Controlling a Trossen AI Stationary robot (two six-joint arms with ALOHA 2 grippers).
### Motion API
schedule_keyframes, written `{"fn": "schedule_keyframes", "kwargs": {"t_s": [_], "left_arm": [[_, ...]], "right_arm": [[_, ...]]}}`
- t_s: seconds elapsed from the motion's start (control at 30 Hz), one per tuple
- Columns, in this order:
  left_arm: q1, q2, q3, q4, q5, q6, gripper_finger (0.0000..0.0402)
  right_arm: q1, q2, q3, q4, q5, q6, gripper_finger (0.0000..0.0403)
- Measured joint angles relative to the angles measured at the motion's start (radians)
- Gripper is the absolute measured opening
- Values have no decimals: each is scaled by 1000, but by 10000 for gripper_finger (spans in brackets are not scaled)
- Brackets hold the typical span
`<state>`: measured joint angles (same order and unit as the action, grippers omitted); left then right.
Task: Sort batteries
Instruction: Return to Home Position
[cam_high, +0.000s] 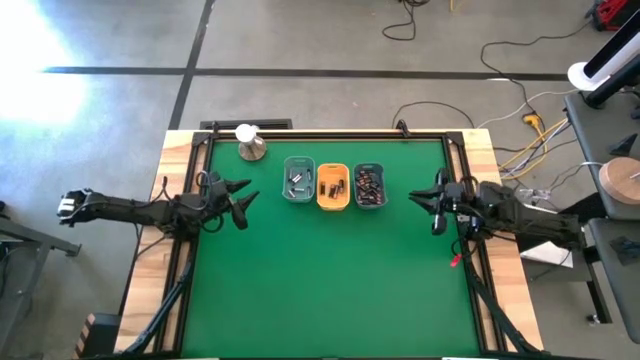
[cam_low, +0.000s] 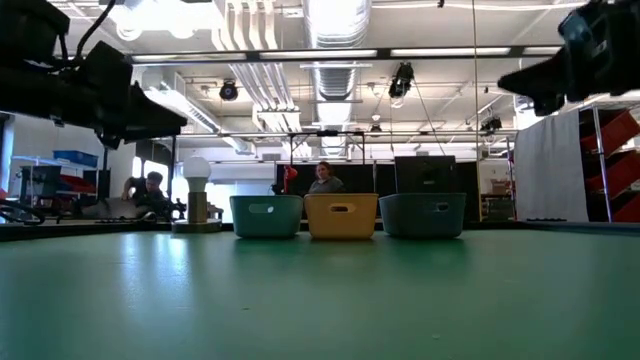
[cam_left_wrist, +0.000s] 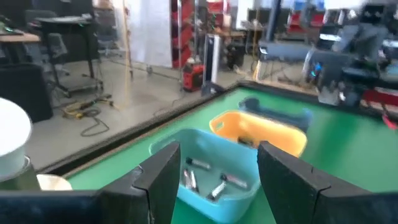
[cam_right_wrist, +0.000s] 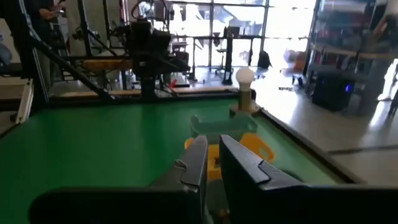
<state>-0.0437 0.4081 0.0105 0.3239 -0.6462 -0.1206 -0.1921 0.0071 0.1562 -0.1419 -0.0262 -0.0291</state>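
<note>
High view: left claw (cam_high: 243, 196) spread; right claw (cam_high: 433, 203) nearly closed.

The table (cam_high: 320, 290) is plain green with a pale wood border. In the upper middle of the high view, a light blue bin (cam_high: 286, 180) holds silvery-grey batteries (cam_high: 297, 181), an orange bin (cam_high: 333, 206) holds dark batteries (cam_high: 334, 186), and a slate-blue bin (cam_high: 369, 207) holds dark coppery batteries (cam_high: 370, 187). Up and left of them, a silvery post on a round base carries a white ball (cam_high: 245, 132).

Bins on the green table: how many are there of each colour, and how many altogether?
light blue bin: 1
orange bin: 1
dark blue-grey bin: 1
Total: 3 bins
</note>
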Motion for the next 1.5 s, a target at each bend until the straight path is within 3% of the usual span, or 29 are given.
{"fn": "schedule_keyframes", "kwargs": {"t_s": [0.2, 0.57, 0.83, 1.03, 1.37, 1.5], "left_arm": [[0, -67, 0, -118, 12, -20, 191], [5, -189, 0, -121, -14, 42, 191], [3, -277, 0, -249, -26, 9, 191], [3, -233, 0, -249, -26, 1, 191], [-10, -86, -1, -217, -13, -133, 191], [-8, -85, -1, -127, 184, -137, 191]], "right_arm": [[0, -6, -118, 96, 48, 45, 32], [18, 2, -126, 112, 26, 82, 33], [18, 1, -126, 110, 26, 87, 34], [41, 3, -144, 150, 25, 85, 34], [221, 7, -145, 161, 81, -1, 34], [224, 10, -145, 161, 87, -21, 34]]}}
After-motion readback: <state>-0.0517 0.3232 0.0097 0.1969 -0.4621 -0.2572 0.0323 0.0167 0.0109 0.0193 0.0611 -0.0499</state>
